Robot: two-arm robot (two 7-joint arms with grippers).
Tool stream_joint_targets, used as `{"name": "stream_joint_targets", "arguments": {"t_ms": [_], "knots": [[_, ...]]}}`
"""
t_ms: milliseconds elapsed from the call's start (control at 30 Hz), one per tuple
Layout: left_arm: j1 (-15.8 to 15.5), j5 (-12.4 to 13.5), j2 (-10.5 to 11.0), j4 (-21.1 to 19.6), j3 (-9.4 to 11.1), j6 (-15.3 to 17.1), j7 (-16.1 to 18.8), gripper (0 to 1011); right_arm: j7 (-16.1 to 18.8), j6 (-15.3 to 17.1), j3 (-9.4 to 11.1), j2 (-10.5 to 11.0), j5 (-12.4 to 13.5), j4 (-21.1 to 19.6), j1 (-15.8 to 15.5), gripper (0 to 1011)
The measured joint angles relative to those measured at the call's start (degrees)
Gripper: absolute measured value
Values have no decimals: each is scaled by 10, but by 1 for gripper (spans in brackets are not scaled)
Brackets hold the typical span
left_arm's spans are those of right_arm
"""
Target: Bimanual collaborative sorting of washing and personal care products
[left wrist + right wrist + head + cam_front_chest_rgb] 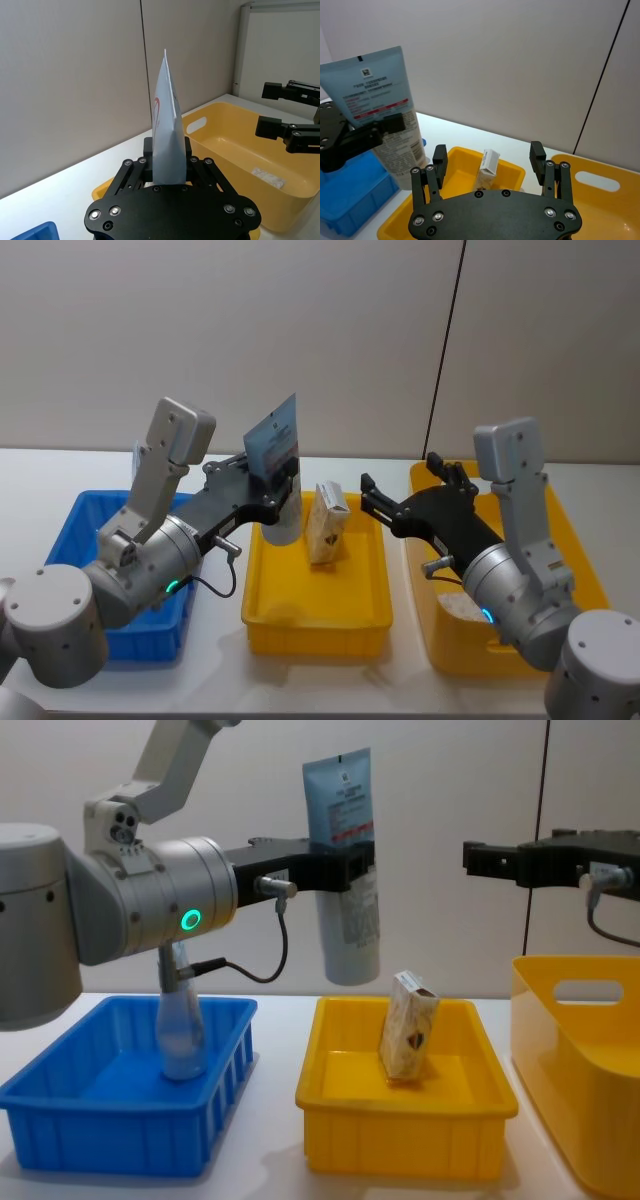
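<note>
- Head view: I am clamping the pale-blue tube (272, 445) cap-down in my left gripper (285, 480), over the middle yellow tray (315, 625).
- Right wrist view: my right gripper (489, 150) is hanging wide open, empty, facing the tube, likely for handover.

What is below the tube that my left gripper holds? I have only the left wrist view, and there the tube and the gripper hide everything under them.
Observer: The pale-blue tube hangs cap end down in the left gripper, above the left side of a middle yellow tray.
Operator: Is this tray empty?
Observer: No, a beige carton stands in it, leaning a little, to the right of the tube and apart from it.
Operator: And what is to the left of this tray?
Observer: A blue tray, with a clear bottle standing upright in it.
</note>
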Motion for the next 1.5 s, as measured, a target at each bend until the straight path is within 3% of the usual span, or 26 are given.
{"name": "stream_joint_targets", "arguments": {"t_ms": [400,967,1500], "knots": [[-4,-8,-7,7,0,8,-3,262,39,9,-2,14,29,1,3,1002],[-6,-13,-10,11,0,11,-4,262,148,27,-15,58,85,37,37,1002],[-7,-14,-11,12,0,12,-4,262,210,28,-42,81,98,97,87,1002]]}}
